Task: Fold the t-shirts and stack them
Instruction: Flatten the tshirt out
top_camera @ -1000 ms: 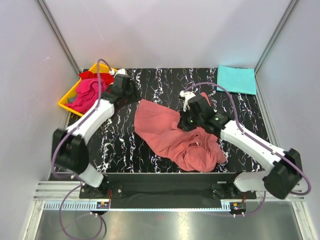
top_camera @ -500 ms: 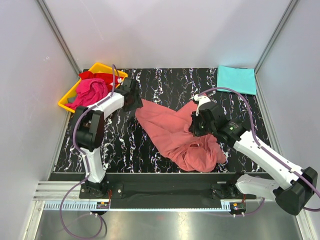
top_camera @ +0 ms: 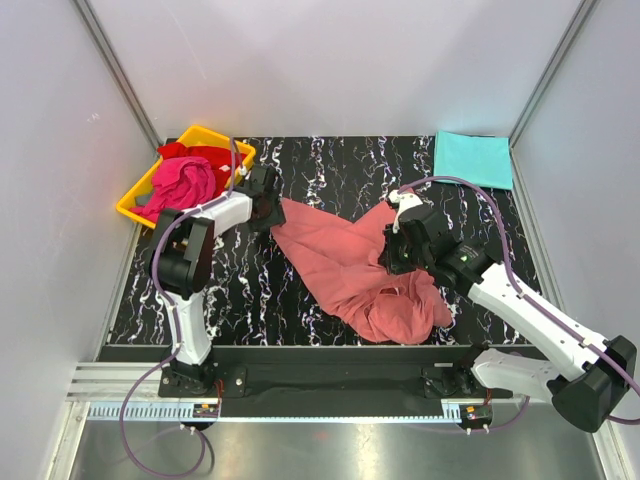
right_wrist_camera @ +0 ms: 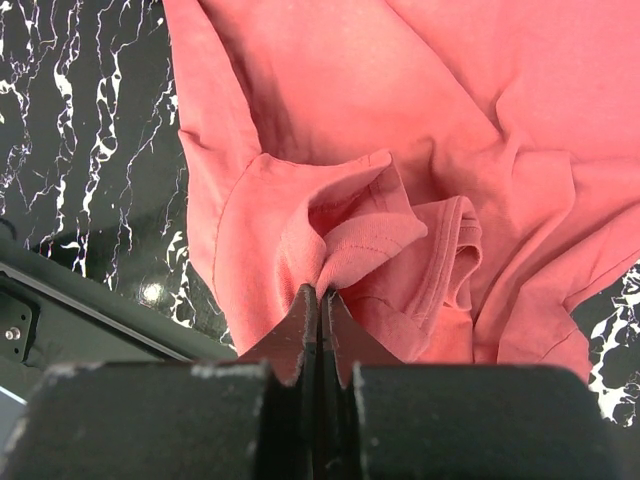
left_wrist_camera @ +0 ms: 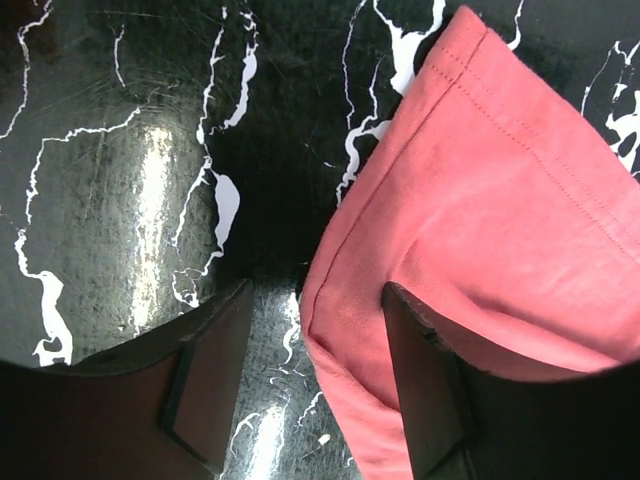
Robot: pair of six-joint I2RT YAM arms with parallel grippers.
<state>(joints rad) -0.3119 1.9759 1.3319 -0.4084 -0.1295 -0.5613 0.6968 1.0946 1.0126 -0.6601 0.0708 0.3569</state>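
The step in hand looks like spreading the salmon-pink t-shirt (top_camera: pixel 350 270) flat before folding; it lies crumpled and half open on the black marbled table (top_camera: pixel 330 160), bunched at its near end.

To do it well, the left gripper (left_wrist_camera: pixel 318 300) should close squarely on the stitched corner, taking every layer of the hem rather than the top one alone; then both arms should draw apart low over the table, so the cloth tightens without lifting or dragging into a new wrinkle.

The left fingers (left_wrist_camera: pixel 205 370) stand apart; that far-left hem corner of the shirt lies between them, nearer the one that overlaps the cloth, while the other stands over bare table just beside the edge. The right gripper (right_wrist_camera: pixel 320 300) has its fingers pressed together on a small raised fold of the same shirt, near a sleeve or collar opening on the shirt's right side; I cannot tell which.

A turquoise t-shirt (top_camera: pixel 473 158) lies folded well apart from the salmon-pink one, beyond its far right; a magenta t-shirt (top_camera: pixel 180 182) and a red t-shirt (top_camera: pixel 190 152) sit heaped in the yellow tray (top_camera: pixel 130 205), beyond its far left corner.
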